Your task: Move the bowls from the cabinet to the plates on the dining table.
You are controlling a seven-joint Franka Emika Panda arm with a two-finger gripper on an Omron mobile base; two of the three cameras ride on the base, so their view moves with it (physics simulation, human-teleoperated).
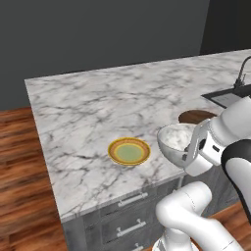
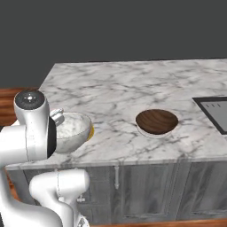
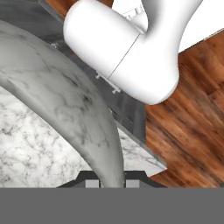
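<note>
The robot's gripper [image 3: 113,180] is clamped on the rim of the white marble bowl [image 1: 175,140]. In the hand view the bowl's thin edge sits right between the two dark finger tips, one on each side. The bowl is tipped a little, with its open side facing up and to the right in the left base view.

The bowl is up above the near edge of the dining table [image 1: 98,103]. It is not on a plate. In the left base view the yellow plate [image 1: 129,151] lies flat on the table, just beside the bowl at about 8 o'clock from it. In the right base view a bit of yellow peeks out from behind the bowl at 3 o'clock.

The dark brown bowl [image 2: 156,121] stands upright on the pale plate [image 2: 146,131], whose rim shows under it. It is well apart from the white bowl, at 3 o'clock from it in the right base view.

A sink [image 2: 216,111] is set into the table at the far right.
</note>
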